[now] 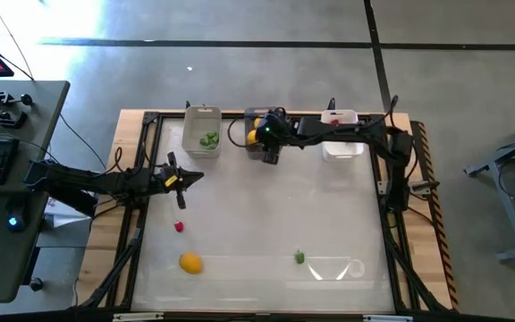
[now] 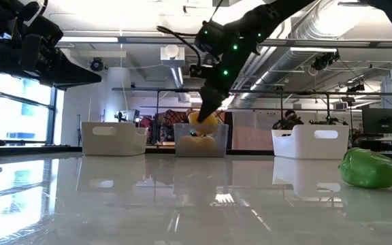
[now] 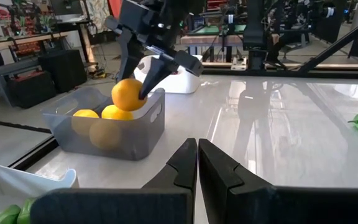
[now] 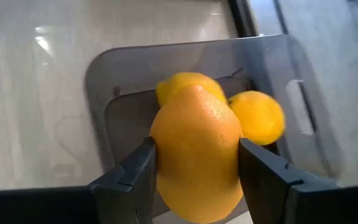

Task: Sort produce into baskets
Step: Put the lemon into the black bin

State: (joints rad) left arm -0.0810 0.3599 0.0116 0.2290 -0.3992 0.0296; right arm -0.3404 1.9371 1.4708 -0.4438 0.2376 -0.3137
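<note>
**Orange held over grey basket; three pieces left on desk**

Nearest the front edge of the desk, three pieces remain unsorted: a yellow-orange fruit, a green piece and, slightly further in, a small red berry. These lie well apart from all baskets.

The left gripper is noted above the left side of the desk, near the red berry, with fingers closed together and nothing between them.

At the far edge, three baskets stand in a row. The left white basket is seen to contain green pieces. The right white basket carries something red at its far rim; what it is cannot be told. In the grey basket, between them, two yellow-orange fruits already lie.

The right gripper is clamped on an orange, held by its sides directly above the grey basket's opening, just over the fruit inside. Release has not yet been made.

Progress is judged well past halfway.
</note>
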